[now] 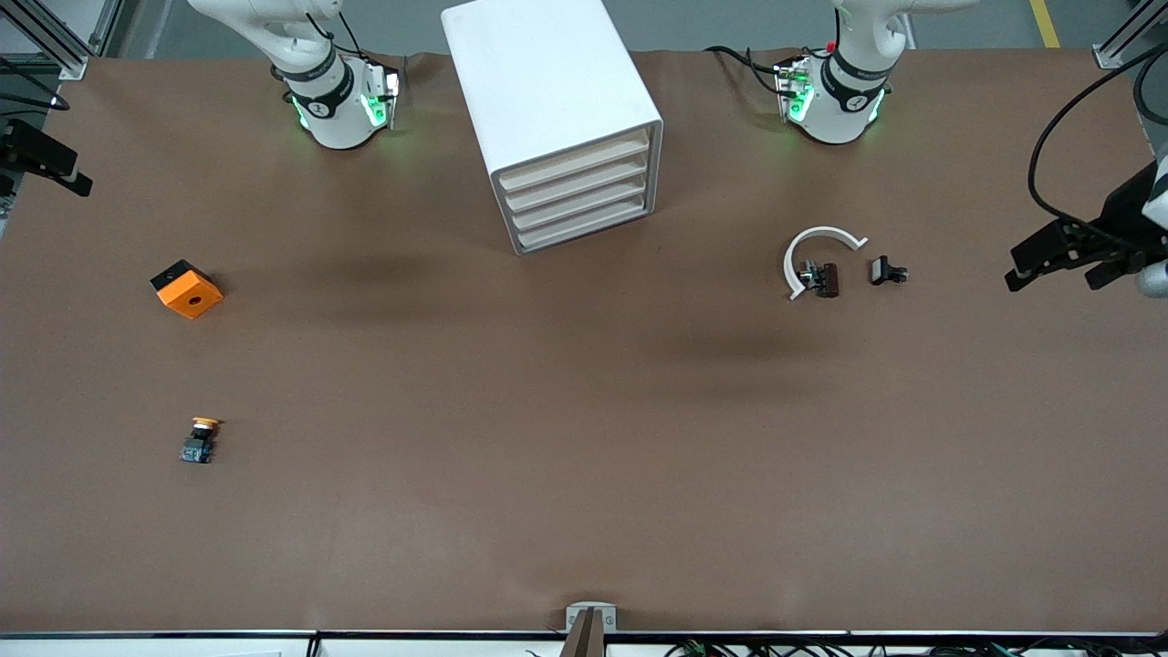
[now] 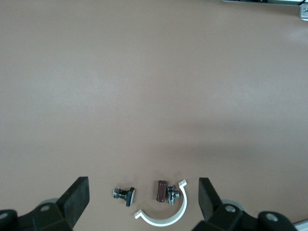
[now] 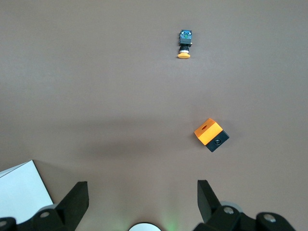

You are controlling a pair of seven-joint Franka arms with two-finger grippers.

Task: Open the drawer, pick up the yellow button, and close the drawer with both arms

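You have nothing in hand yet: all four drawers sit flush in the white cabinet point(image 1: 557, 114), the top drawer point(image 1: 575, 161) included, so the opening step is not yet done. The cabinet stands between the two arm bases, its cream fronts angled toward the front camera and slightly toward the left arm's end, which suits a pull from there.

The button point(image 1: 200, 440) is not in the drawer at all. It lies on the bare tabletop point(image 1: 584, 456) toward the right arm's end, nearer the front camera than the orange block point(image 1: 187, 288), on its side with the yellow cap pointing toward that block.

Your right gripper point(image 3: 142, 199) hangs high near its own base with jaws wide, its wrist view taking in button, block and a corner of the cabinet. Your left gripper point(image 2: 143, 198) also hangs high with jaws wide, over the white arc point(image 1: 818, 257) and the small dark parts point(image 1: 855, 276). Both read as waiting poses.

I judge the right arm best placed for the button, the left for the drawer.
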